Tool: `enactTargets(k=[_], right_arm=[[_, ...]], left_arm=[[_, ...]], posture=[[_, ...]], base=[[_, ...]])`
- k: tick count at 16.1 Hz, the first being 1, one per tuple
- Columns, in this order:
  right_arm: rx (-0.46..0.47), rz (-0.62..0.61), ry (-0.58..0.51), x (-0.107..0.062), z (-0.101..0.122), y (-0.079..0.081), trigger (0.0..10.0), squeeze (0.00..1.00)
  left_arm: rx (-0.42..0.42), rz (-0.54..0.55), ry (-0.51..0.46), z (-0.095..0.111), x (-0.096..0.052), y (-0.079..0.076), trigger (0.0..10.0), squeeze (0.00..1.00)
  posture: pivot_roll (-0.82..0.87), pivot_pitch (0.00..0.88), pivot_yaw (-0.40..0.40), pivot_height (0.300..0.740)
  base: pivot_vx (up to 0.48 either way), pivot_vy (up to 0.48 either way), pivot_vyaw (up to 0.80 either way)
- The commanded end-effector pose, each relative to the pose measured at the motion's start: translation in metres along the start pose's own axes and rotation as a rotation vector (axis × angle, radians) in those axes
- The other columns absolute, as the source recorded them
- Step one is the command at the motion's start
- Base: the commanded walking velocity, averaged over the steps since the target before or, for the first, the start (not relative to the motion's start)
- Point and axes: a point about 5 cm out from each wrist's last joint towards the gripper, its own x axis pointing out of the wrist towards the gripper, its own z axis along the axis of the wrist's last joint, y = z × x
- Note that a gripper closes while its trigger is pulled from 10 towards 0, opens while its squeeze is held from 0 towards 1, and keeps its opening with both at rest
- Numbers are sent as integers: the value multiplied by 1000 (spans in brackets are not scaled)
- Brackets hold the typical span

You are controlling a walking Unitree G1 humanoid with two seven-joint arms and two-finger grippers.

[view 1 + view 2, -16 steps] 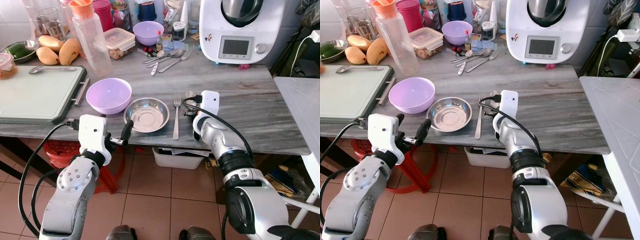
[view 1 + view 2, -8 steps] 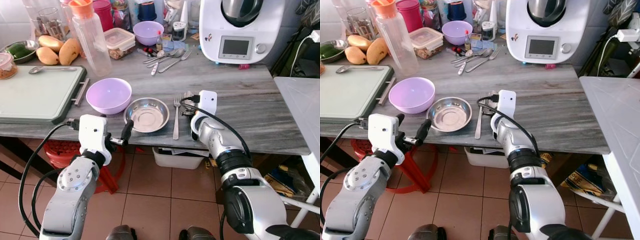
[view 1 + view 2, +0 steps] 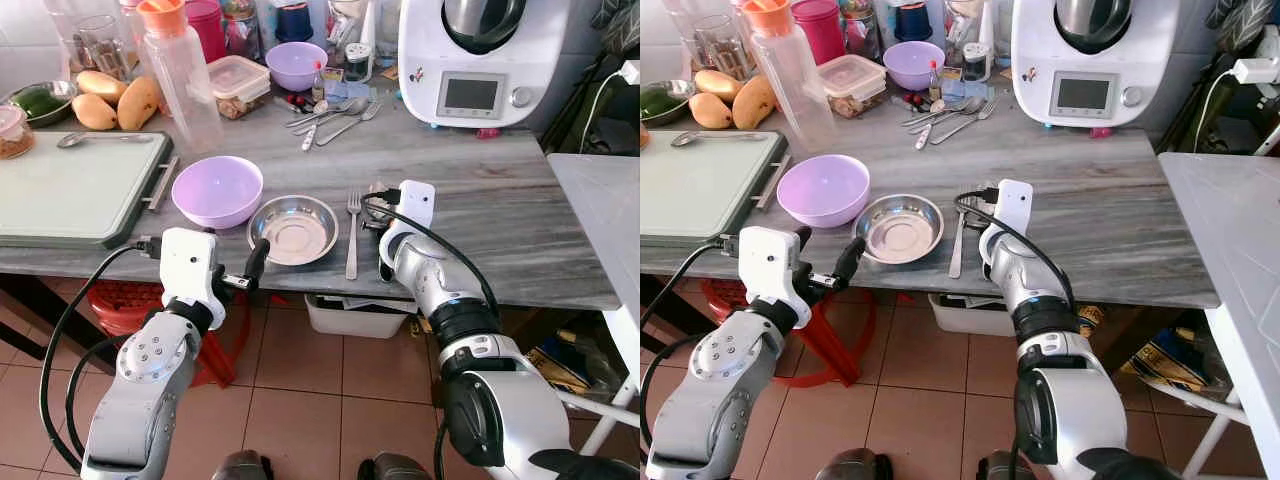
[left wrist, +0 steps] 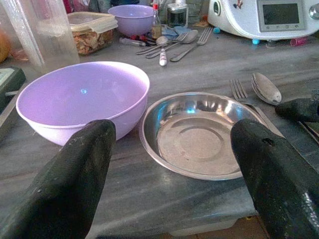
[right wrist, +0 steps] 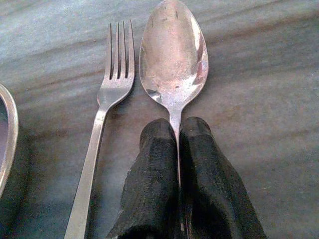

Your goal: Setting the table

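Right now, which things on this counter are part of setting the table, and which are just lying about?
Part of the job:
- spoon, pinched by its handle in the right tool
- fork beside it
- steel plate
- lilac bowl
- left tool, open, facing bowl and plate

Lying about:
- food processor
- mangoes
- water bottle
- green tray
- loose cutlery farther back

Right gripper (image 5: 178, 142) pinched on spoon (image 5: 174, 55) handle. Fork (image 5: 107, 102) just beside, both flat on desk (image 5: 259, 74).
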Motion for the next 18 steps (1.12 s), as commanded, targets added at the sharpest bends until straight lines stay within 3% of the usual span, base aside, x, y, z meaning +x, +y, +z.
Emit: enactTargets(k=[1,7,8,9,10,18], right_arm=[[17,-4,62,1,-11,2,0,0],[17,-13,64,0,-12,1,275,0],[19,-11,64,0,-13,1,4039,0],[22,-10,66,0,-13,1,8941,149],[33,-5,66,0,-13,2,10000,1000],[48,-27,45,-2,-8,-3,10000,1000]], left_arm=[[1,-3,4,-1,1,0,10000,0],[3,-3,4,-1,2,0,10000,0],[3,-4,3,0,2,0,10000,0],[3,-4,2,0,2,0,10000,0],[3,-5,1,0,3,0,10000,0],[1,-6,1,0,3,-1,10000,0]], posture=[[26,35,46,740],[24,33,47,740],[24,32,48,740],[24,33,48,740],[24,32,48,740],[22,31,48,740]], base=[[0,0,0],[0,0,0],[0,0,0],[0,0,0],[0,0,0],[0,0,0]])
